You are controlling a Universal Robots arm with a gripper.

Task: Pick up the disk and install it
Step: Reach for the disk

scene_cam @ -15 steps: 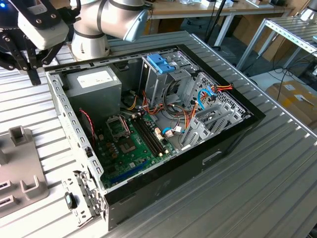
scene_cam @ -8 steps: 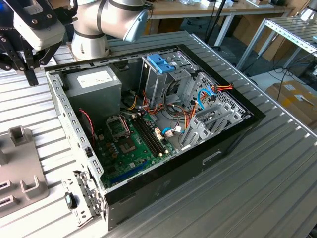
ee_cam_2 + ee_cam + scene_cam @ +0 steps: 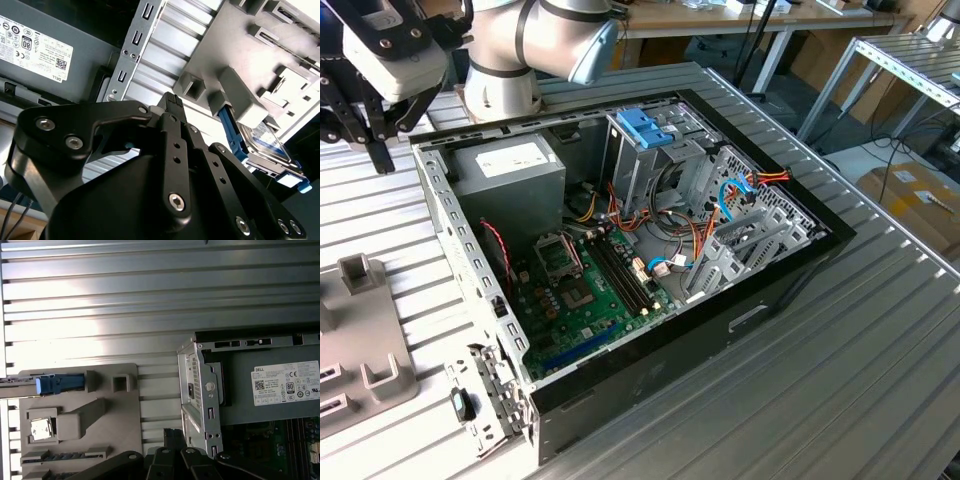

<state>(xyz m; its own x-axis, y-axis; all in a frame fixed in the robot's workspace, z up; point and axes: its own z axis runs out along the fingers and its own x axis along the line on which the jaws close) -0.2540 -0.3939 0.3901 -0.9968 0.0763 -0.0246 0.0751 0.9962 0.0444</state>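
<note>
The black gripper [image 3: 172, 98] hangs in the air over the ribbed metal table [image 3: 100, 305]. Its two fingers [image 3: 169, 439] are pressed together with nothing between them, so it holds nothing. Near it, but not touching it, the disk [image 3: 262, 142] stands on its edge in a slot of the grey holder plate [image 3: 240, 30]. A light-blue rail [image 3: 60, 384] runs along the disk's side, and the second wrist view shows its pale label. The holder plate lies flat on the table, just beside the open computer case [image 3: 790, 270]. Inside the case, the grey power box [image 3: 510, 165] sits in the corner nearest the gripper. Then comes the green board [image 3: 590, 295] — and further on, a tall metal cage with a blue bracket [image 3: 645, 125] on top. Past the case, the exterior view shows other tables [image 3: 910, 60].
</note>
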